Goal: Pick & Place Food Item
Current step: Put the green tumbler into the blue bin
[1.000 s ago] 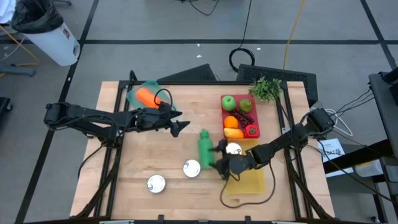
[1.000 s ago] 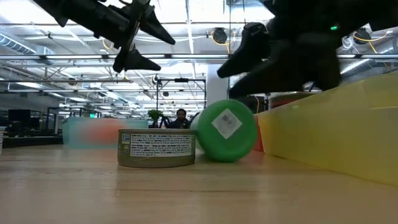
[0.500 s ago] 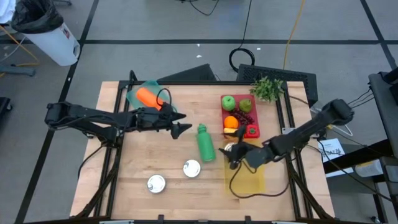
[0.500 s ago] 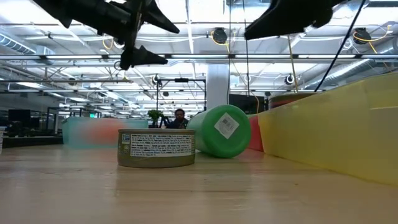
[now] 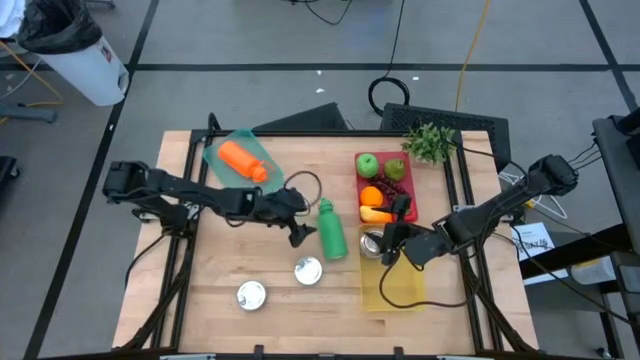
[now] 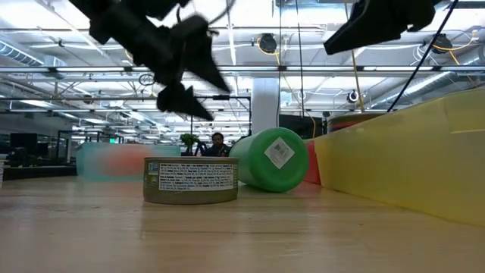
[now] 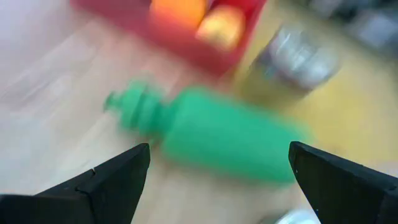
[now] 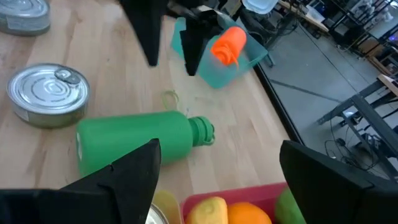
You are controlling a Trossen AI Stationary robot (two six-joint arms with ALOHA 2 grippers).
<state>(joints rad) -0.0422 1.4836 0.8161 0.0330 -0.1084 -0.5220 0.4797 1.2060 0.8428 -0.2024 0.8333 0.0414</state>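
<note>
A green bottle point(image 5: 330, 231) lies on its side on the wood table, cap toward the far edge; it also shows in the low view point(image 6: 274, 158), the left wrist view point(image 7: 224, 140) and the right wrist view point(image 8: 134, 143). My left gripper point(image 5: 298, 232) is open and hangs just left of the bottle, its fingers point(image 7: 112, 180) wide apart, touching nothing. My right gripper point(image 5: 393, 238) is open and empty above a silver can point(image 5: 373, 243) that stands on the yellow tray point(image 5: 400, 288).
A red tray point(image 5: 410, 195) holds apples, oranges and other fruit. A teal tray point(image 5: 222, 140) with an orange bottle point(image 5: 243, 159) sits at the far left. Two more cans point(image 5: 308, 270) point(image 5: 250, 294) stand near the front edge. A green plant point(image 5: 428, 142) is at the far right.
My left gripper has gone toward the table's right and near edges and down, up to the green bottle's left side. My right gripper has drawn back from the bottle toward the right edge and risen, ending over the can on the yellow tray. The bottle stays lying.
</note>
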